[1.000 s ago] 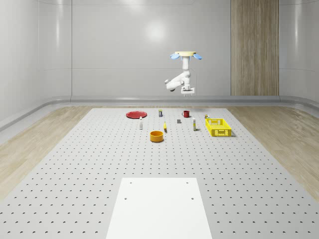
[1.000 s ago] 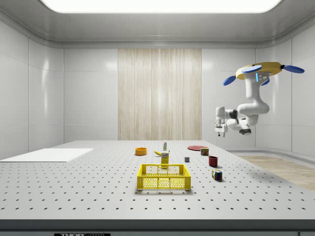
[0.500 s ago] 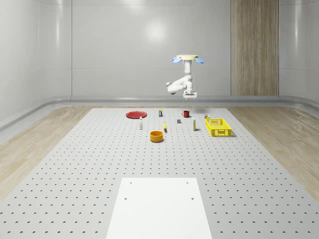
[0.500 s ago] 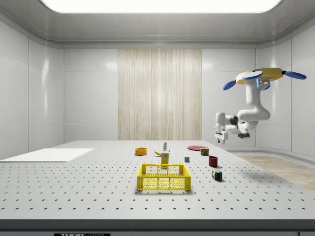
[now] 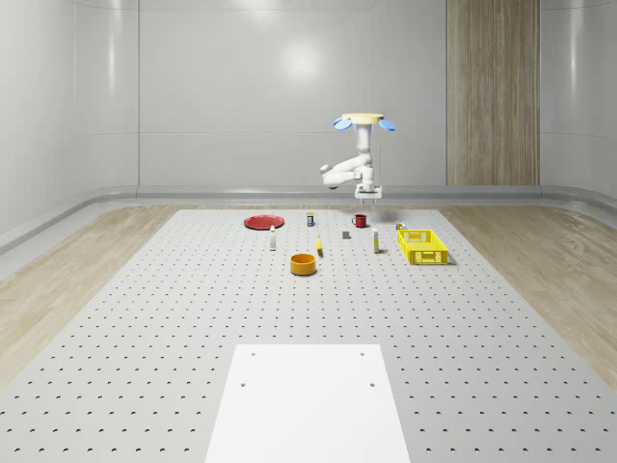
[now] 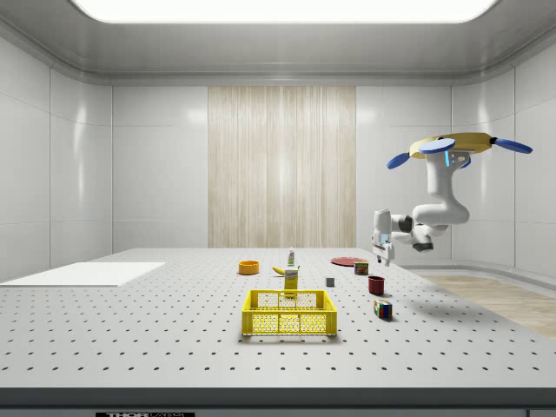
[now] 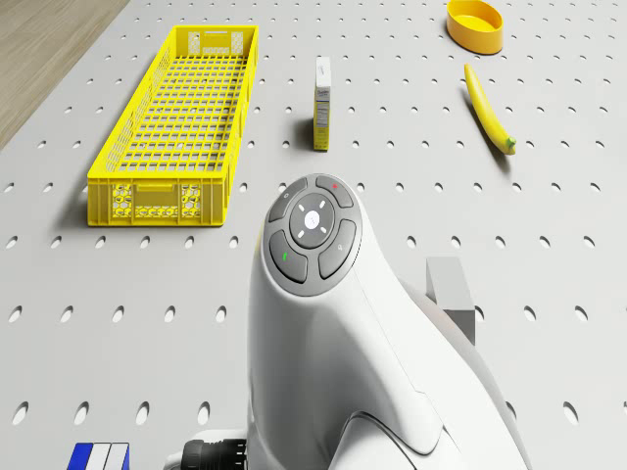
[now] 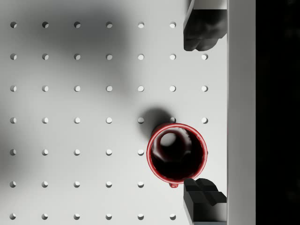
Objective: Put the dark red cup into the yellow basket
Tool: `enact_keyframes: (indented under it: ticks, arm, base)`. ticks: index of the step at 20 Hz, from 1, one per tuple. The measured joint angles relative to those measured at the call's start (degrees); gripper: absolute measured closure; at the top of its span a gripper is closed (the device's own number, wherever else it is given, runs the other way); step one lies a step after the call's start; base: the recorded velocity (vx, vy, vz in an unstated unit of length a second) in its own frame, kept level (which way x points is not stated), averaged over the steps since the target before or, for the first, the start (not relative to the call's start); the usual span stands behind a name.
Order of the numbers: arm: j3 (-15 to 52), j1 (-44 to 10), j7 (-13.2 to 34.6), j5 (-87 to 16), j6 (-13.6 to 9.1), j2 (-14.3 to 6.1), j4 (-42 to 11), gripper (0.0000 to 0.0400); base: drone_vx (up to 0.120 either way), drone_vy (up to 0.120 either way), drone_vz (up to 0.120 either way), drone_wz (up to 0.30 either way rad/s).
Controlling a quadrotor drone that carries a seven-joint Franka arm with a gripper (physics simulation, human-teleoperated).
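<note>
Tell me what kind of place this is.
Probably a simulated robotics test room: a big perforated table in bare white walls, holding scattered props like a yellow basket and a red cup, with a drone hovering above the cup.

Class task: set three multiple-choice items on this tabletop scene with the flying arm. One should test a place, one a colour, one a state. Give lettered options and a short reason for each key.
1. Where is the gripper?
A. above the dark red cup, not touching it
B. inside the yellow basket
C. resting on the white sheet

2. What colour is the bowl near the banana?
A. blue
B. orange
C. green

3. What state is the cup in?
A. lying on its side
B. lifted off the table
C. upright on the table, mouth open upward

Key: 1 A, the side view shows the drone hovering and the gripper hanging over the cup with a gap. 2 B, the whole-scene view shows it orange. 3 C, the wrist view looks straight down into its open mouth, fingers spread on either side.
</note>
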Motion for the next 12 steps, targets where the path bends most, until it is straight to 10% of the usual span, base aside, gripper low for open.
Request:
enact_keyframes:
  ticks: [12]
  arm:
    - [1.0, -1.1, 1.03, 1.7, 3.0, -3.29, 0.23, 0.0]
  base:
    - [0.017, -0.013, -0.12, 0.0]
